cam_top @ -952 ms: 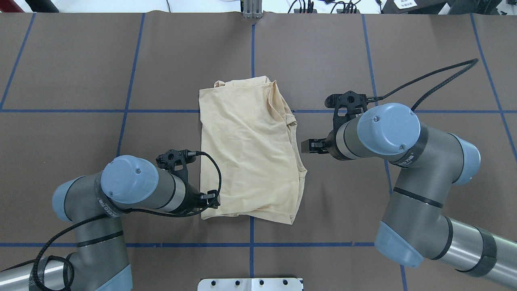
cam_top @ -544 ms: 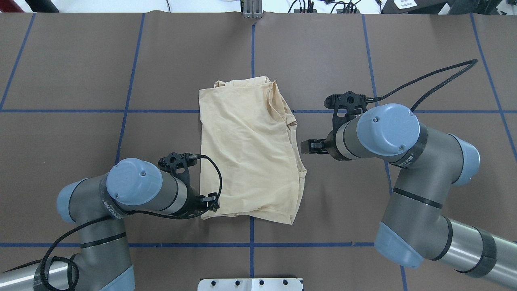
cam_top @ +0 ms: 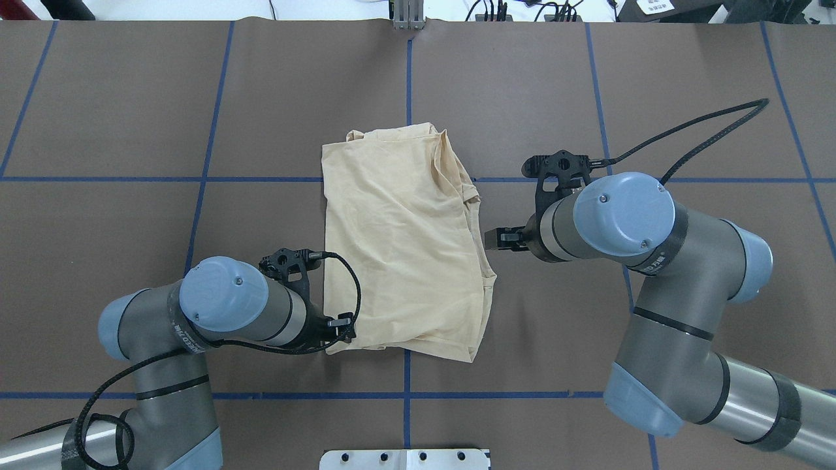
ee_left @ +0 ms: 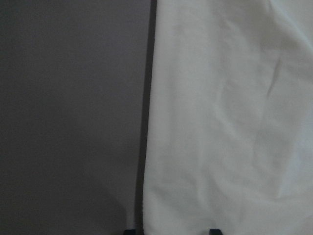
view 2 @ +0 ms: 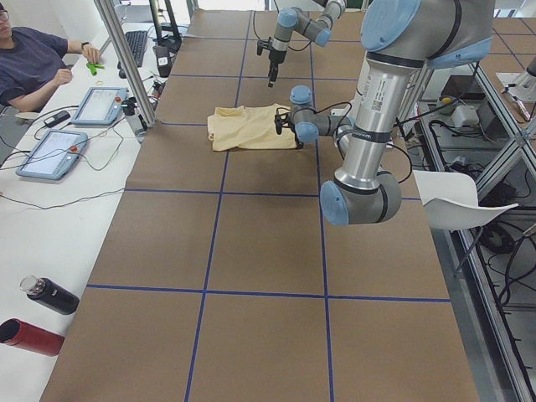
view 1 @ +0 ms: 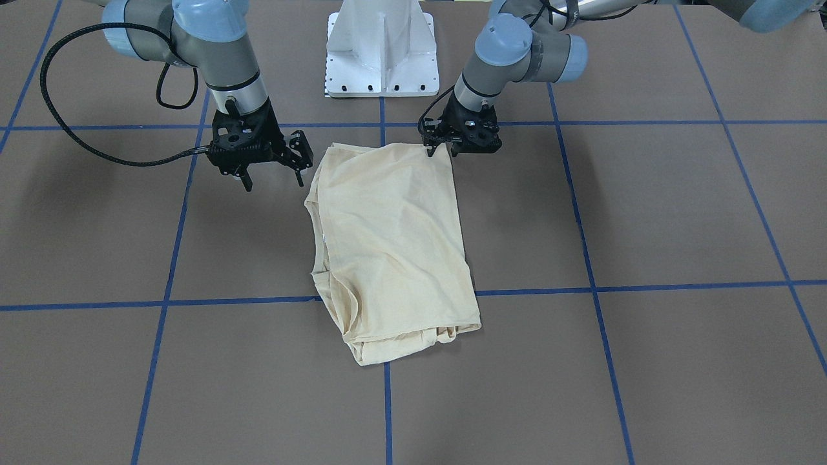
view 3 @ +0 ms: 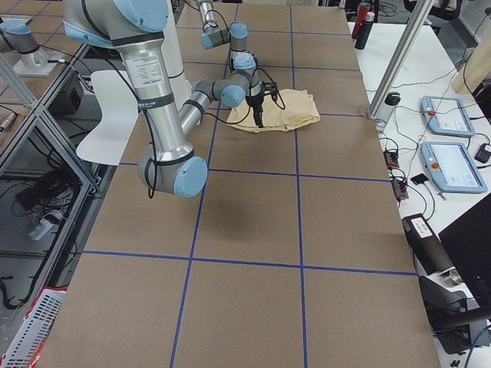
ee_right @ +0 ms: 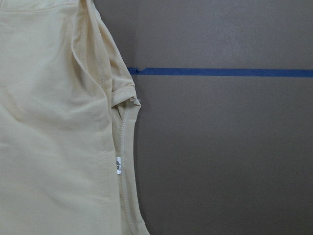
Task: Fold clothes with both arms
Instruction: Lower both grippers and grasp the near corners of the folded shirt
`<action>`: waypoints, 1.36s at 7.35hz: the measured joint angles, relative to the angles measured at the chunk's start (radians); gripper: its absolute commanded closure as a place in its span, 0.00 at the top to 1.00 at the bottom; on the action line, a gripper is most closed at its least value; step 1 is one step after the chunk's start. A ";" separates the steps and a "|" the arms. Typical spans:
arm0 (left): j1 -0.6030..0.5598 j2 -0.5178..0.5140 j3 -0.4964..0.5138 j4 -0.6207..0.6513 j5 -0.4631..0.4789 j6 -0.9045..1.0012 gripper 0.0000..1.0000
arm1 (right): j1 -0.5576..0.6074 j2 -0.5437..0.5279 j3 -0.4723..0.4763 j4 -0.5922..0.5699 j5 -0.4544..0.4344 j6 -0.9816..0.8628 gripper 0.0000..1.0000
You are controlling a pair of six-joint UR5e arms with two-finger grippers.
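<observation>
Hard to see much of the left gripper [view 1: 442,152] from overhead, its wrist covers it. The wrist cam catches just two fingertips [ee_left: 212,230] at the bottom edge, apart, straddling the T-shirt [cam_top: 401,248] at its near left corner, nothing visibly pinched. The right gripper [view 1: 272,179] hangs wide open and empty just off the right edge, by the side-seam label [ee_right: 119,165]. T-shirt lies folded mid-table [cam_top: 130,98] btw the two, plain cream side up, unmoved over the last sec, while both arms have barely moved.
</observation>
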 measured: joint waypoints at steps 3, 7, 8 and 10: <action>0.005 -0.002 0.000 -0.001 -0.001 0.000 0.56 | -0.001 0.000 0.000 0.000 0.000 0.000 1.00; 0.014 -0.003 0.001 -0.002 -0.002 0.000 0.34 | -0.001 -0.002 0.000 0.000 0.000 0.000 1.00; 0.014 -0.003 0.001 -0.002 -0.003 0.000 0.09 | -0.002 -0.002 0.000 0.000 0.000 0.000 1.00; 0.014 -0.003 0.000 -0.002 -0.003 0.000 0.00 | -0.006 -0.002 -0.002 0.000 0.000 0.000 1.00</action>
